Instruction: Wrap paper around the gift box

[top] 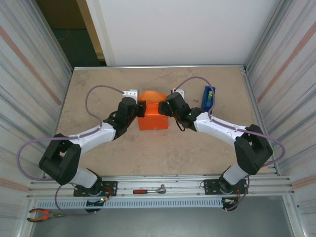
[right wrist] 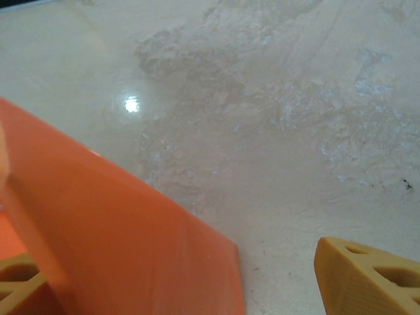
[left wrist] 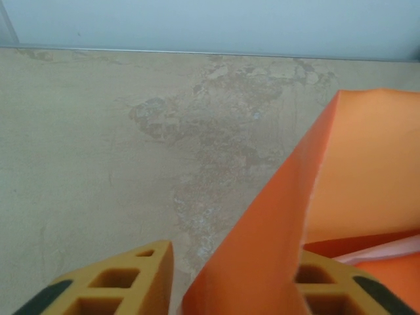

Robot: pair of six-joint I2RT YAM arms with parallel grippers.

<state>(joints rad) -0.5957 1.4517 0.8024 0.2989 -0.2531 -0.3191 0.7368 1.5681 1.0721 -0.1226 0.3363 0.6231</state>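
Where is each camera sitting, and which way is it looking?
Top: above, behind the arms, looking down at the table; both arms show.
Left wrist: on the left arm, facing the far wall; its left yellow fingers show.
Right wrist: on the right arm, facing down at the table; its right yellow fingers show.
Shared: both wrists see the orange paper.

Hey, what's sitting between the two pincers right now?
The orange-wrapped gift box sits between the left pincer and the right pincer, one at each side; the top view shows it.
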